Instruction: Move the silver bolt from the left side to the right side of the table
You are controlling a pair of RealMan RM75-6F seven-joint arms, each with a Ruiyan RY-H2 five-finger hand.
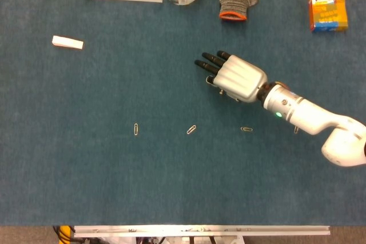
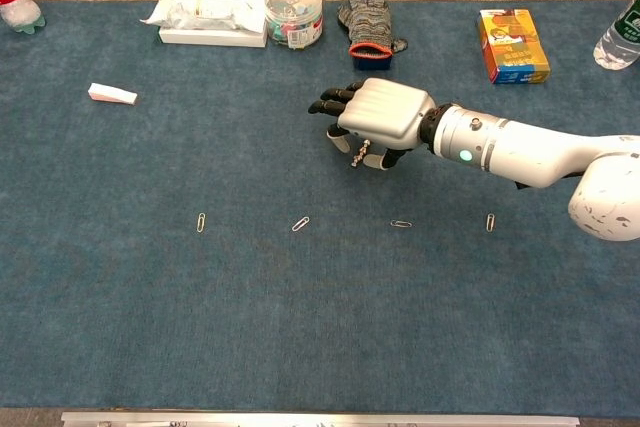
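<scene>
The right robot hand (image 2: 378, 115) covers the silver bolt (image 2: 362, 154), grip unclear; round tub (image 2: 294, 9) holds colourful bits.

R hand (image 2: 385, 115) over bolt (image 2: 362, 156) — mid-table

Readable text on the red bottle label.
</scene>
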